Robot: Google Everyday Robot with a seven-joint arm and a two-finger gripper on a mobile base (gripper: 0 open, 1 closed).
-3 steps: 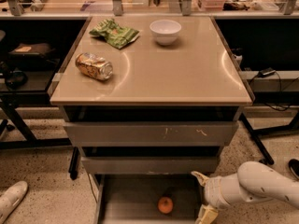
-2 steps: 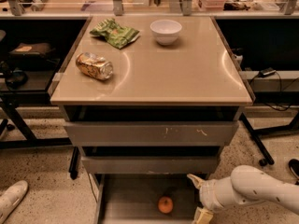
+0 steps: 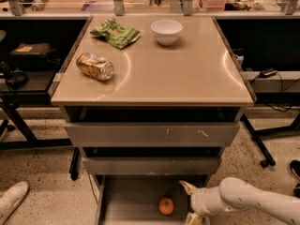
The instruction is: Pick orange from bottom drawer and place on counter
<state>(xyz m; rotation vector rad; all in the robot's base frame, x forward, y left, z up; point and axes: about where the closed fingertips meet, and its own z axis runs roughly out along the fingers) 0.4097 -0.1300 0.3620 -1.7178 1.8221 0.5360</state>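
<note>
Tool (image 3: pixel 188 202), jaws apart, beside orange (image 3: pixel 166 206) in bottom drawer (image 3: pixel 126 201).

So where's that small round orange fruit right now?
Low in the camera view, the small round orange lies on the grey floor of the open bottom drawer, just beside the white arm's gripper.

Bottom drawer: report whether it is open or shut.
Open: the bottom drawer is pulled out, floor exposed, the orange lying in it, the tool low beside the orange.
</note>
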